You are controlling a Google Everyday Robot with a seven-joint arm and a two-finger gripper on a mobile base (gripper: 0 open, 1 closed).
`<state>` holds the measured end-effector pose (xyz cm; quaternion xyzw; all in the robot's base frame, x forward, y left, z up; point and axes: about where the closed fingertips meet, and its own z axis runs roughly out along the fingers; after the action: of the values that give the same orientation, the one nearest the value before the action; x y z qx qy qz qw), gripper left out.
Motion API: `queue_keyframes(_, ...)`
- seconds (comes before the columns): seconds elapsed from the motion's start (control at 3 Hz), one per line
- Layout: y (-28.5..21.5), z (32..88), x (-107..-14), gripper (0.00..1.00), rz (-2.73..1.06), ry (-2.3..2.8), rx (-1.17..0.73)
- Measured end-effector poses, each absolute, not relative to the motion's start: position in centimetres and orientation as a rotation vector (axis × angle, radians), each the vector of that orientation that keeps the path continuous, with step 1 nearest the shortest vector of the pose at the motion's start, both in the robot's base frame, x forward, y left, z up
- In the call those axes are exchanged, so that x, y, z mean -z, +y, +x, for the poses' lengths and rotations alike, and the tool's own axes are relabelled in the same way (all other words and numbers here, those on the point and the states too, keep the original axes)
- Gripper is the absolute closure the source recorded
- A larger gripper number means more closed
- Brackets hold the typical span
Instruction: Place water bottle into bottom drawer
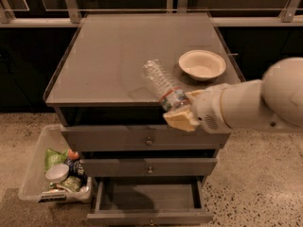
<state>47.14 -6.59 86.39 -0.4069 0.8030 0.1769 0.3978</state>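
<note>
My gripper [182, 109] is shut on the water bottle [162, 85], a clear crinkled plastic bottle with a pale label band. It holds the bottle tilted in the air over the front edge of the cabinet top, base pointing up and to the left; the cap end is hidden between the fingers [179, 120]. The arm reaches in from the right. The bottom drawer [149, 198] is pulled open below, a shallow grey tray with nothing in it.
A white bowl [202, 64] sits on the cabinet top [104, 65] at the right. The top drawer [147, 138] and the middle drawer [147, 167] are shut. A clear bin [52, 171] of snack items stands on the floor at the left.
</note>
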Motion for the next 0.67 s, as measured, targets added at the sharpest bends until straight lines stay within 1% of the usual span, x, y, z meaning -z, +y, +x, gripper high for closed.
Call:
queue_keyframes(0.33,-8.52,46.44,-87.62,1.00,-0.923,2.031,-0.479)
queue_keyframes(0.67,-8.46,46.44,-87.63,1.00,-0.922,2.031,-0.480)
